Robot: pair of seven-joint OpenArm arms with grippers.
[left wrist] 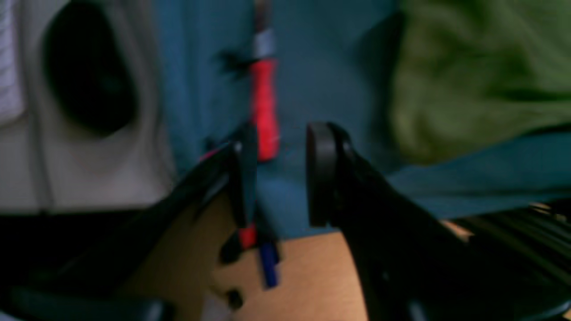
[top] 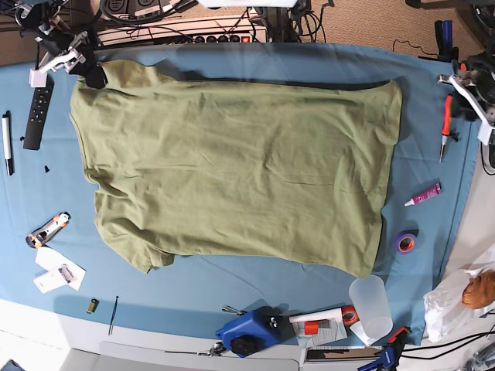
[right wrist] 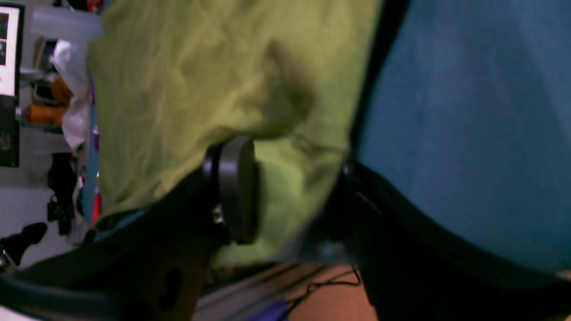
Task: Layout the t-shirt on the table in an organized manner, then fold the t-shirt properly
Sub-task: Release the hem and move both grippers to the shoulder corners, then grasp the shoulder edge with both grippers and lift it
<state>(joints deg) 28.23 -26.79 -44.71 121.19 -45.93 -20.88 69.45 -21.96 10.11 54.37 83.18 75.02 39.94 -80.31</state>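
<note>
Base view sharp, wrist cams soft

Base: bright, even light, soft shadows; pale glare on the plastic cup (top: pixel 371 308), lower right. L wrist: dim, blurred thruout. R wrist: dim too, blur worst lower ctr, upper left brighter.

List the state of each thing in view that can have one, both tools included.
T-shirt: spread across the table, unfolded, edges creased and uneven
Left tool: open, empty, off the shirt
Right tool: open, empty, shirt fabric below it
Table: covered in blue cloth
Red-handled screwdriver: lying beside the shirt
Tape roll: lying flat
Clear cup: contents cannot be told
</note>
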